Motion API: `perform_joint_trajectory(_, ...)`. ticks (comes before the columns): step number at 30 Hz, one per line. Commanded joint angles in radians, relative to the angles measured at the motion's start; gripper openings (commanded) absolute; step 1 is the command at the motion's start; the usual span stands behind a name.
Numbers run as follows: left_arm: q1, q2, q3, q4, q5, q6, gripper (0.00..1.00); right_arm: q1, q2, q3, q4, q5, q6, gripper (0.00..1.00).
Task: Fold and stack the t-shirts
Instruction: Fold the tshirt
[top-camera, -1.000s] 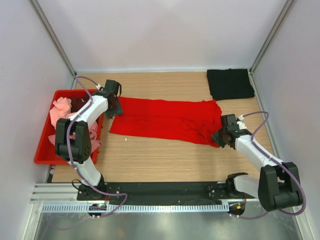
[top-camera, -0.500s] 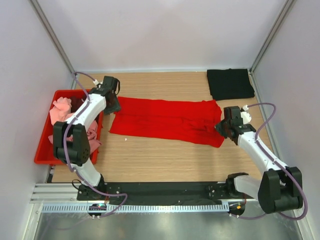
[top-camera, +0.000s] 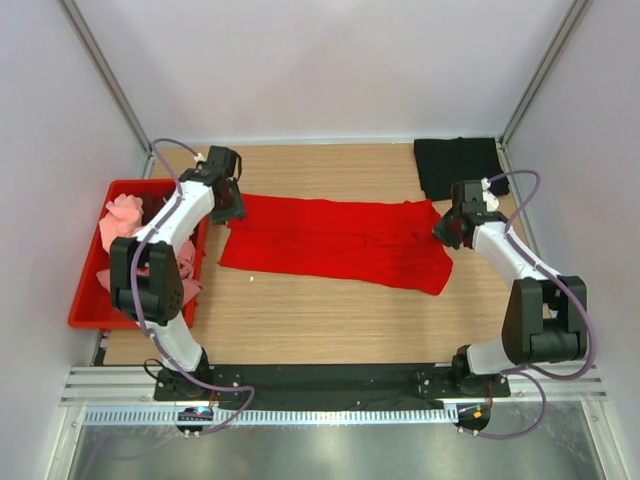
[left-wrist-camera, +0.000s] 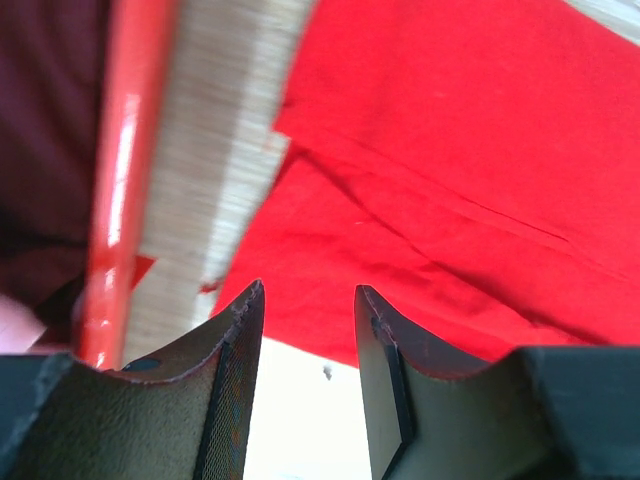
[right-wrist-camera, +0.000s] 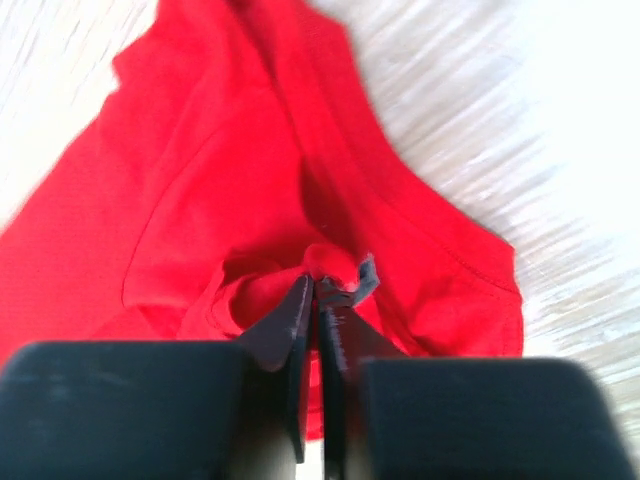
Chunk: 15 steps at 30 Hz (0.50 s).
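Note:
A bright red t-shirt (top-camera: 335, 245) lies spread across the middle of the table. My right gripper (top-camera: 447, 228) is at its right end, shut above the red cloth (right-wrist-camera: 335, 262); the jaws (right-wrist-camera: 318, 287) are pressed together with nothing between them. My left gripper (top-camera: 228, 205) hovers at the shirt's left end, beside the crate. Its fingers (left-wrist-camera: 308, 295) stand open with nothing between them, and the red cloth (left-wrist-camera: 450, 170) lies just ahead. A folded black t-shirt (top-camera: 460, 167) lies at the back right. Pink t-shirts (top-camera: 122, 222) are heaped in the crate.
The rigid red plastic crate (top-camera: 88, 312) stands at the left edge of the table; its rim (left-wrist-camera: 125, 170) runs close by my left fingers, with dark maroon cloth (left-wrist-camera: 45, 120) inside. White walls and metal posts enclose the table on three sides.
My right gripper has shut on nothing, risen above the red shirt's right end and moved toward the back of the table without it. The left gripper has shifted slightly toward the back, still open.

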Motion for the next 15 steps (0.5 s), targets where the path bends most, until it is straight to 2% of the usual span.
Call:
perform_joint_trajectory(1,-0.004,0.05,0.053,-0.016,0.124,0.075,0.41,-0.005,0.029,0.109,-0.009,-0.078,-0.124,0.15)
perform_joint_trajectory(4,-0.005,0.1,0.076,-0.038,0.115,0.103,0.41,-0.006,0.073,0.163,-0.089,-0.089,-0.21,0.21)
perform_joint_trajectory(8,-0.005,0.144,0.084,-0.059,0.034,0.127,0.41,-0.005,0.073,0.202,-0.129,-0.124,-0.316,0.39)
perform_joint_trajectory(10,-0.005,0.166,0.092,-0.065,0.013,0.132,0.42,-0.005,0.073,0.223,-0.144,-0.195,-0.372,0.49)
perform_joint_trajectory(15,-0.004,0.209,0.099,-0.058,0.006,0.138,0.43,-0.005,0.14,0.265,-0.152,-0.293,-0.452,0.58)
